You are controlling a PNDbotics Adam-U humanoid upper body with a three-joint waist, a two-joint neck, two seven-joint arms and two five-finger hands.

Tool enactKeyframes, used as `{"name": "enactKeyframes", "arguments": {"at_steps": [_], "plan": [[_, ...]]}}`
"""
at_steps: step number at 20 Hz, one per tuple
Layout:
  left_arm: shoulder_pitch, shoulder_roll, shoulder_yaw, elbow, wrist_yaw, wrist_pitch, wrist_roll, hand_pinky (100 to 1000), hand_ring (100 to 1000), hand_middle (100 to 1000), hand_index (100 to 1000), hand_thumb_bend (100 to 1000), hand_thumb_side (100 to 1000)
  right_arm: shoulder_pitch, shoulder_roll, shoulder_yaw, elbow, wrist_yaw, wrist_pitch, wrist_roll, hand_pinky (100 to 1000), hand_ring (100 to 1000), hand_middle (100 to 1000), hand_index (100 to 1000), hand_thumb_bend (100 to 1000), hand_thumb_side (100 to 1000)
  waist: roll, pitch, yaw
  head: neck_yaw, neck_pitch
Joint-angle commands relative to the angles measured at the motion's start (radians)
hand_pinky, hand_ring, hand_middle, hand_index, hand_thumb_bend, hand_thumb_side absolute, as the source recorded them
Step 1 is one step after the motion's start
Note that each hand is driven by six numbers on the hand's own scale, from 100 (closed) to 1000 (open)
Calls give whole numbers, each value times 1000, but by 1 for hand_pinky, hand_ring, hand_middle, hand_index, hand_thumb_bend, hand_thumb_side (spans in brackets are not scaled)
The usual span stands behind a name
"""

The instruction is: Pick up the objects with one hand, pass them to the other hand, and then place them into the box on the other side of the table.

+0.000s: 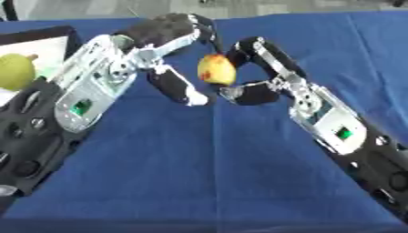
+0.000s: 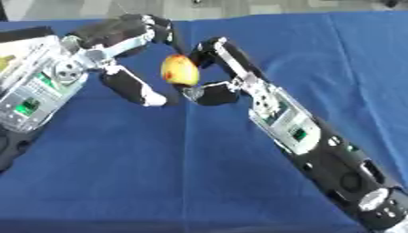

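**Apple held between two hands above the table**

The apple, yellow with a red blush, is seen in mid-air over the middle of the table, which is covered by a blue cloth. Largest in view are the two black and silver arms, brought in from the lower corners and angled toward each other.

The left hand is arched over the fruit from the left, fingers curled above it and thumb stretched down just beside it; contact with the apple cannot be told for certain.

The right hand is curled round the apple from the right, fingers bent over its top and thumb tucked beneath it, so the fruit is pinched there.

At the far left edge a box with a pale inside is noted, and a green pear is seen in it.
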Motion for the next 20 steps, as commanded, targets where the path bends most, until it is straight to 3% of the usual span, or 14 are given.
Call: {"name": "enactKeyframes", "arguments": {"at_steps": [1, 4, 20], "plan": [[-14, 18, 17, -11, -5, 6, 9, 767, 772, 749, 752, 478, 260, -11, -18, -5, -12, 5, -1, 0, 682, 644, 462, 513, 384, 100, -2, -24, 0, 1, -3], [-11, 15, 17, -4, -5, 14, 24, 765, 769, 745, 747, 411, 262, -11, -17, -4, -10, 4, -3, 1, 682, 644, 462, 513, 384, 100, -2, -23, -1, 1, -3], [-10, -12, 15, 57, -40, 1, 70, 758, 763, 735, 742, 415, 222, -11, -12, 0, -8, -7, -16, 7, 681, 644, 463, 512, 385, 100, -1, -22, -5, 5, -3]]}}
